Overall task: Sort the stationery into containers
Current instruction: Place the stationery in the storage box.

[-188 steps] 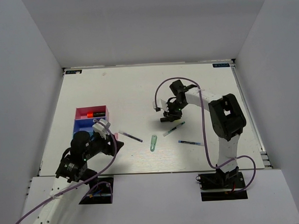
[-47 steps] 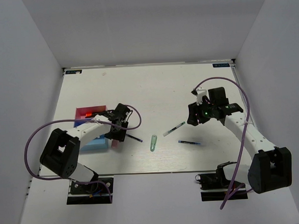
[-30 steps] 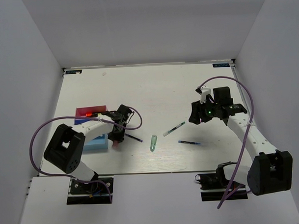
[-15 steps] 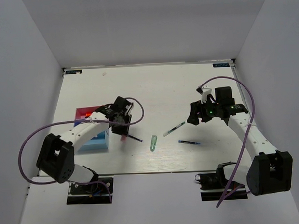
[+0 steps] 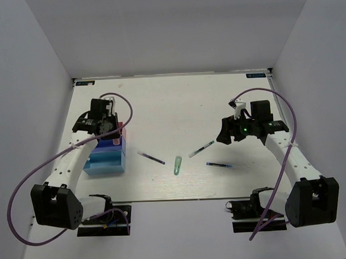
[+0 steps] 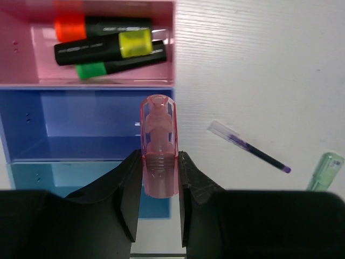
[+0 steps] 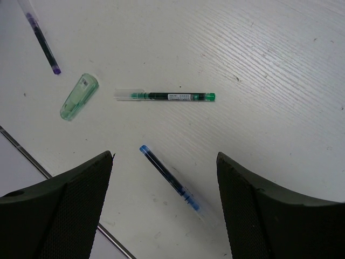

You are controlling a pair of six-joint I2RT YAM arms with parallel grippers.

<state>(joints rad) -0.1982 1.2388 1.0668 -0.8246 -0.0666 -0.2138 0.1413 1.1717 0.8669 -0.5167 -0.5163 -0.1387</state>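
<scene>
Left pincer (image 6: 159, 186) is pinched on a translucent pink plastic clip (image 6: 158, 135) and holds it over the blue open box (image 6: 81, 124), towards that box's right end. How high it hangs above the box I cannot tell. The blue box looks empty. The bright pink open box (image 6: 173, 48) adjoins it on the far side, and three black highlighters lie inside: one with an orange end (image 6: 102, 24), one with a yellow band (image 6: 108, 47) and one with a green end (image 6: 118, 65). I judge the highlighters sorted and the pink clip about to be dropped in.

Four items are left on the white table (image 5: 161, 107), all well apart from the boxes:
- a thin purple-inked pen with a clear cap (image 5: 151, 158), nearest the boxes
- a pale green plastic clip (image 5: 177, 164), just right of it
- a thin green-inked pen (image 7: 164, 96), further right
- a thin blue pen (image 7: 170, 178), closer to the near edge

The right pincer (image 7: 164, 159) hovers over these last two pens with its fingers spread wide and nothing between them. The task looks roughly half done, with the pens and the green clip not yet moved.
</scene>
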